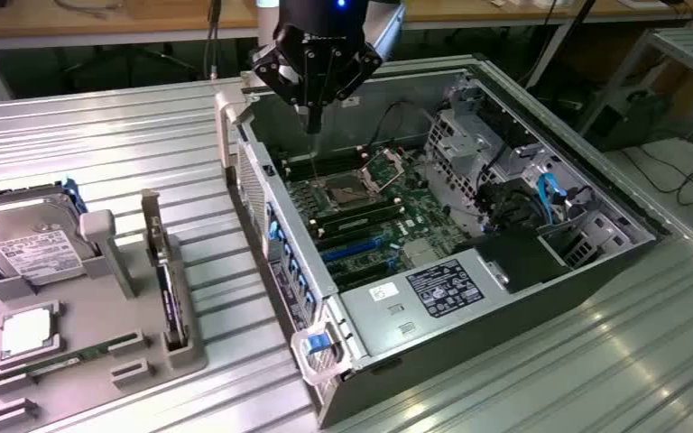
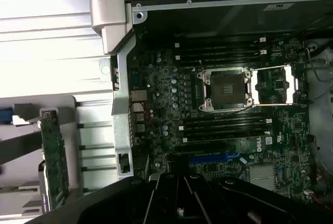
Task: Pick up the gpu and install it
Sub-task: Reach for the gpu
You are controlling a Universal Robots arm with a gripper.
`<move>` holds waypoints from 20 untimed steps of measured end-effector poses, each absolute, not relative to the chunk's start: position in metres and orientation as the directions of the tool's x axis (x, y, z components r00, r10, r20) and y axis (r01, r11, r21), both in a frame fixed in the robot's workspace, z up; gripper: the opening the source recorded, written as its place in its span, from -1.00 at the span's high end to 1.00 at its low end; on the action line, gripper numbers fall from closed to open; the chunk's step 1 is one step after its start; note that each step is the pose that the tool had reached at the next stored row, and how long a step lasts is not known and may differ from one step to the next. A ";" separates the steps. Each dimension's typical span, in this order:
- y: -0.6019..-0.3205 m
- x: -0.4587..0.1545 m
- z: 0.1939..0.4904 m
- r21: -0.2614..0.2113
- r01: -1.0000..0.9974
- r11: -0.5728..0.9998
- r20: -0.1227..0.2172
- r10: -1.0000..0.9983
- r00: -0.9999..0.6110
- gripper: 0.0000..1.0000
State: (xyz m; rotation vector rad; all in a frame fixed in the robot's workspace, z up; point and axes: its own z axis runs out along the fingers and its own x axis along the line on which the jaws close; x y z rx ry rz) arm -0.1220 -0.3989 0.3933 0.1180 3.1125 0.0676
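Observation:
The gpu (image 1: 166,293) stands on edge in a slot of the grey holder (image 1: 94,361) at the exterior view's left, its silver bracket end pointing up and away. In the wrist view the gpu (image 2: 53,164) appears edge-on as a thin dark-green card beside the case wall. My gripper (image 1: 313,124) hangs above the far end of the open computer case (image 1: 443,334), over the motherboard (image 2: 171,104) and well apart from the gpu. Its black fingers (image 2: 171,195) are shut together with nothing between them.
The holder also carries a silver hard drive (image 1: 28,245), a square silver chip (image 1: 28,329) and a slim green memory stick (image 1: 76,359). Inside the case are the open CPU socket (image 2: 227,89), blue expansion slots (image 2: 213,159) and cables (image 1: 548,194). Ribbed metal table (image 1: 106,135) surrounds everything.

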 end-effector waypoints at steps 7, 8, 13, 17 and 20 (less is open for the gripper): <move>-0.399 -0.130 0.393 0.044 0.075 0.996 -0.024 0.076 -0.997 0.79; -0.399 -0.130 0.393 0.044 0.075 0.996 -0.025 0.076 -0.997 0.79; -0.399 -0.134 0.393 0.044 0.075 0.996 -0.024 0.076 -0.997 0.79; -0.399 -0.135 0.393 0.044 0.075 0.996 -0.024 0.076 -0.997 0.79; -0.399 -0.136 0.393 0.044 0.075 0.996 -0.024 0.076 -0.997 0.79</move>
